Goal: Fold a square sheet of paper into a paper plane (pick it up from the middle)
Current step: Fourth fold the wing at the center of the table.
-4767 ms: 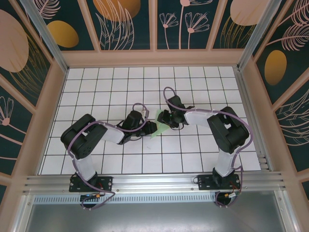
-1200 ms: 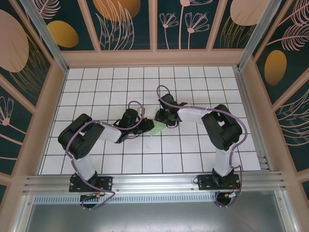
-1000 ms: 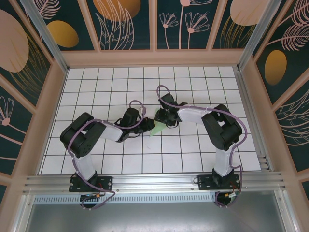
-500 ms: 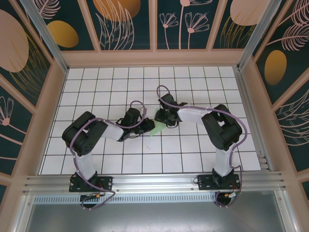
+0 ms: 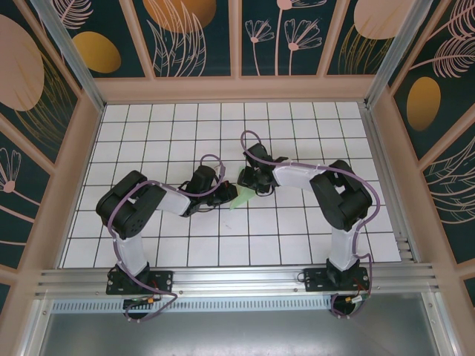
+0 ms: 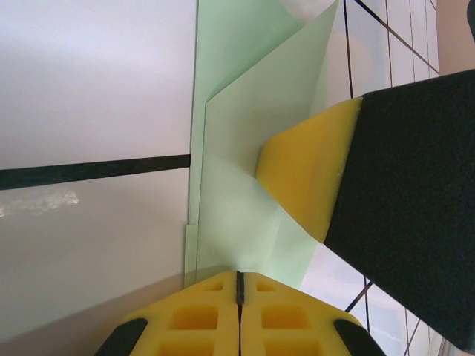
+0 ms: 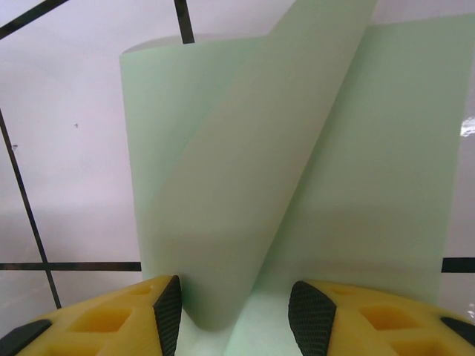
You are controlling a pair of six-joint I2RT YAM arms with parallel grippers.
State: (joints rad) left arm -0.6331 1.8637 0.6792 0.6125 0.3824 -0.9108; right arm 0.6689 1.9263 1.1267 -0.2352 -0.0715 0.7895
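Note:
The pale mint-green sheet of paper point(image 5: 239, 197) lies on the white grid table, folded into a narrow layered wedge between the two grippers. My left gripper point(image 5: 227, 194) is shut, and its yellow fingertips point(image 6: 223, 293) touch the near edge of the folded paper point(image 6: 245, 148). My right gripper point(image 5: 250, 185) comes from the far side and is open. Its jaws point(image 7: 234, 311) straddle a curled flap of the paper point(image 7: 245, 185) that stands up off the lower layer. In the left wrist view, one right fingertip point(image 6: 304, 174) rests on the paper.
The white gridded table point(image 5: 185, 133) is walled by tan frame rails point(image 5: 237, 89) at the back and sides. Both arms bend inward to the table's middle, cables looped over them. An aluminium rail point(image 5: 237, 278) runs along the near edge.
My left gripper has closed the last bit and edged toward the paper. The right gripper has moved only slightly over the last second. Earlier it moved left and farther back with the paper.

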